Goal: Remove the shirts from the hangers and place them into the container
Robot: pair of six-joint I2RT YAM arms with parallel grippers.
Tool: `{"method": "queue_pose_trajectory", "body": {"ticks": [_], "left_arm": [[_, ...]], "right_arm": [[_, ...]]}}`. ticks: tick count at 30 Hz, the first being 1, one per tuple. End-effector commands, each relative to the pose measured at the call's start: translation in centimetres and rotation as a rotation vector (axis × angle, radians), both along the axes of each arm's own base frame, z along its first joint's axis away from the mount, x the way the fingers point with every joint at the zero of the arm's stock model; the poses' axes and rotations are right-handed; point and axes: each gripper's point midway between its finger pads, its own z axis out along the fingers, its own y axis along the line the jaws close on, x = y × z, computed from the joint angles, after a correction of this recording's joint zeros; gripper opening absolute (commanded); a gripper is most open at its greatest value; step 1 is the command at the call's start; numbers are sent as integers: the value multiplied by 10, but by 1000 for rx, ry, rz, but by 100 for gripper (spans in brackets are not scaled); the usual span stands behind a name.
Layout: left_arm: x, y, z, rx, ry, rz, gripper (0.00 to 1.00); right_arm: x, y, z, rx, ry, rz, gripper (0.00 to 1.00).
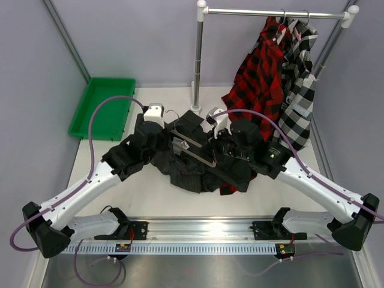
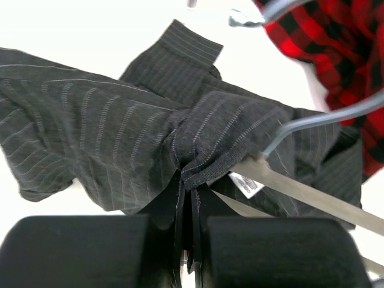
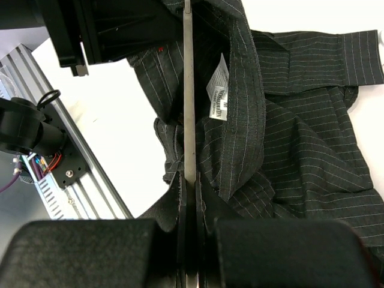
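**Shirt one: pulling it off its hanger, on the table**

Step in hand: stripping the charcoal shirt (image 2: 108, 138) from its hanger (image 3: 189, 90). It lies crumpled mid-table (image 1: 120, 192), between the two arms, with the hanger still inside it.

- Left hand (image 2: 189, 201): pressed together, pinching a fold of charcoal cloth next to the collar label.
- Right hand (image 3: 191, 204): pressed together on the hanger's flat grey bar, which runs straight out from between its fingers (some cloth may be caught too, can't tell).

Next move, my read: the hands pull apart, with the right holding the hanger steady and the left dragging the cloth off its shoulder. Then the hanger is dropped and the shirt carried far left to the tray (image 1: 99, 111), which has nothing in it yet. Risk: the cloth snags on the hanger end, or the grip slips off a thin fold.

Counts:
- Shirts: 3. One charcoal on the table, plus a red plaid (image 1: 258, 72) and a white plaid (image 1: 300, 102) hanging on the rack (image 1: 270, 12), far right.
- Hangers: 1 clearly seen. The other two show only as hooks (image 1: 282, 14) over the rail.
- Tray: 1.
- Rack: 1.
- Hands: 2.
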Motion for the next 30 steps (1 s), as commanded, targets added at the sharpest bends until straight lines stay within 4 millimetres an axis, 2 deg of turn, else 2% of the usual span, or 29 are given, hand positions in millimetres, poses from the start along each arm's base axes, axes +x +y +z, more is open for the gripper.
{"method": "queue_pose_trajectory", "body": {"ticks": [1, 11, 20, 30], "left_arm": [[16, 10, 21, -7, -77, 103, 0], [26, 25, 20, 35, -104, 214, 0], [36, 35, 26, 83, -141, 283, 0], [48, 33, 17, 132, -126, 304, 0]], "right_arm": [[-3, 3, 33, 106, -74, 6, 0], [-18, -10, 32, 121, -67, 9, 0], [-35, -29, 18, 101, -39, 3, 0], [-50, -58, 6, 70, -17, -43, 0]]}}
